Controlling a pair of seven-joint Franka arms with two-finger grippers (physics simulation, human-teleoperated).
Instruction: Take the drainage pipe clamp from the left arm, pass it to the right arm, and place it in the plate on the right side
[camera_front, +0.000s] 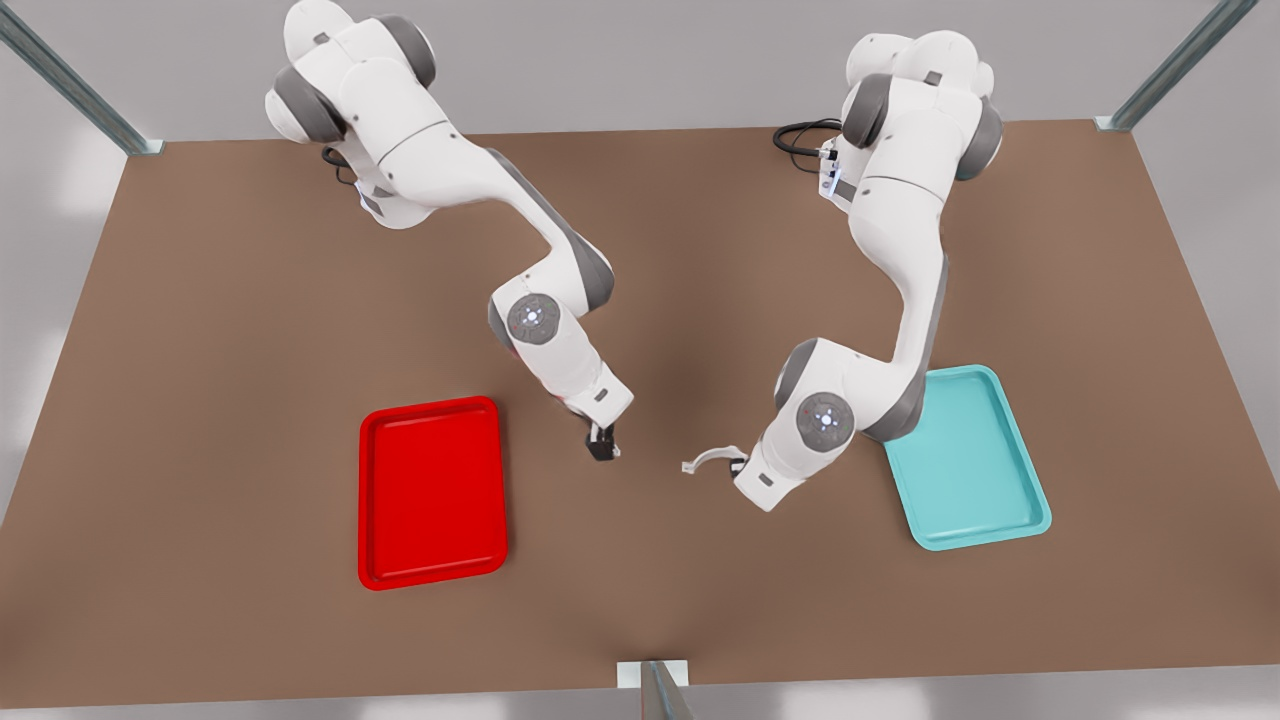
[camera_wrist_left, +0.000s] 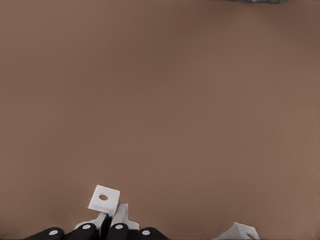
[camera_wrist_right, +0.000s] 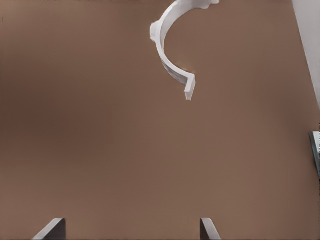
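The left gripper (camera_front: 738, 464) has its jaws closed on one end of the drainage pipe clamp (camera_front: 706, 460), which juts out above the table (camera_front: 250, 300) toward the other arm; a holed tab of the clamp (camera_wrist_left: 104, 198) shows just past the fingertips. The right gripper (camera_front: 603, 445) hovers near it, jaws spread wide and empty, the clamp (camera_wrist_right: 172, 52) ahead of them. For a clean handover it should probably close on the free end, well apart from the left's hold, before the left lets go. The plate (camera_front: 432, 580) lies just beside the right arm.
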